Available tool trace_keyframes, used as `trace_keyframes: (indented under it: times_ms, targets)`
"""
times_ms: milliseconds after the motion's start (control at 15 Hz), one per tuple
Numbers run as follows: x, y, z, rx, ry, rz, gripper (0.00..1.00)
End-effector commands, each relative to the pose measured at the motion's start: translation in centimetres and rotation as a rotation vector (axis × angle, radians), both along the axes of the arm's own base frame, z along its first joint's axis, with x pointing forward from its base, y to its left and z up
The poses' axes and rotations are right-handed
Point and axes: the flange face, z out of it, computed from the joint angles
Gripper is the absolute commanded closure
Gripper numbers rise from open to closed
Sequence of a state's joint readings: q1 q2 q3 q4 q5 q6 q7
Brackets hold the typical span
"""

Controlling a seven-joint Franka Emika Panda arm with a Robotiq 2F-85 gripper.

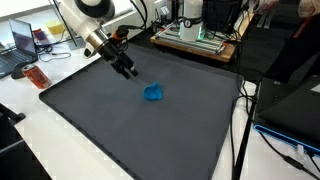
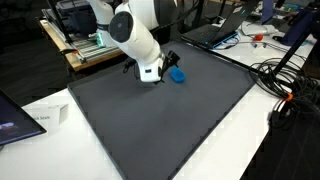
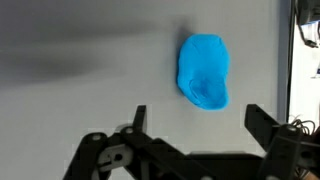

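Blue soft lump (image 3: 204, 71) lies flat on the dark mat (image 1: 120, 130), untouched and apart from everything else. Tool (image 3: 195, 118) hovers just short of it, jaws spread wide and empty; no grasp is made, so the pickup appears wholly outstanding. Mat covers most of a white tabletop (image 2: 270, 140). Beyond: laptop (image 1: 22, 42), cables (image 2: 285, 75), equipment racks in a lab room.

From the wrist, a bright blue lump (image 3: 204, 70) lies on the dark grey mat (image 3: 90, 50), ahead of the pincer (image 3: 195, 122). Its two fingers (image 3: 262, 122) stand wide apart, clear of the lump, holding nothing.
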State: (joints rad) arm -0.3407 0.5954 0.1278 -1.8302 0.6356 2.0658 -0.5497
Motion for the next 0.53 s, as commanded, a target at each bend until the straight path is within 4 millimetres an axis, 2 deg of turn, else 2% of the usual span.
trace_keyframes:
  times_ms: [0,467]
  targets:
    - [-3.6,-0.8,1.0,0.033,-0.094,-0.008,0.00]
    - [-7.5,-1.0,2.1,0.019,-0.196,0.017,0.00]
